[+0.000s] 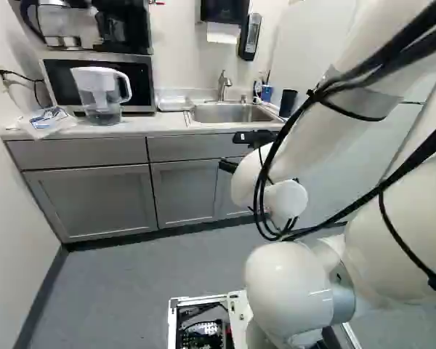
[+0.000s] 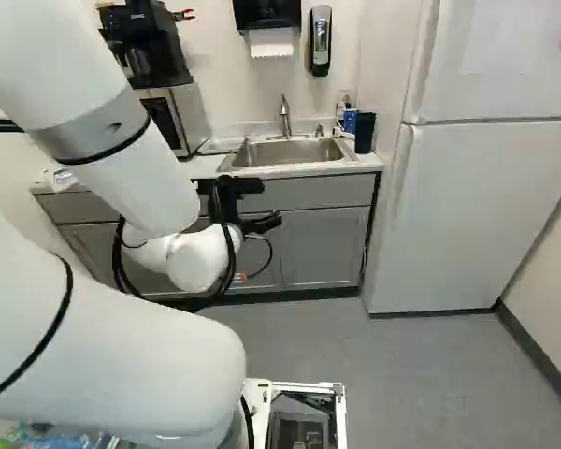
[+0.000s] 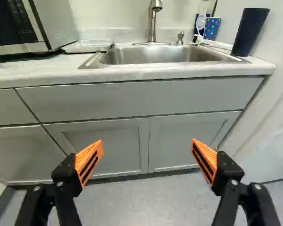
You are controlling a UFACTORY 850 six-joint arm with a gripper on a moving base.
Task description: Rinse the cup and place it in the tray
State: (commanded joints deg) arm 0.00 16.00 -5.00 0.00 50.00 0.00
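Tool (image 3: 147,141), fingers standing wide and empty, is facing the cabinet fronts (image 3: 122,143) below the counter (image 3: 132,72). Dark cup (image 3: 250,32), the likely target, is standing beside the sink (image 3: 160,55), the white tray (image 3: 87,45) lying on its opposite side. Good practice is calling for clearing the counter's edge first, then straddling the cup's walls evenly before closing.
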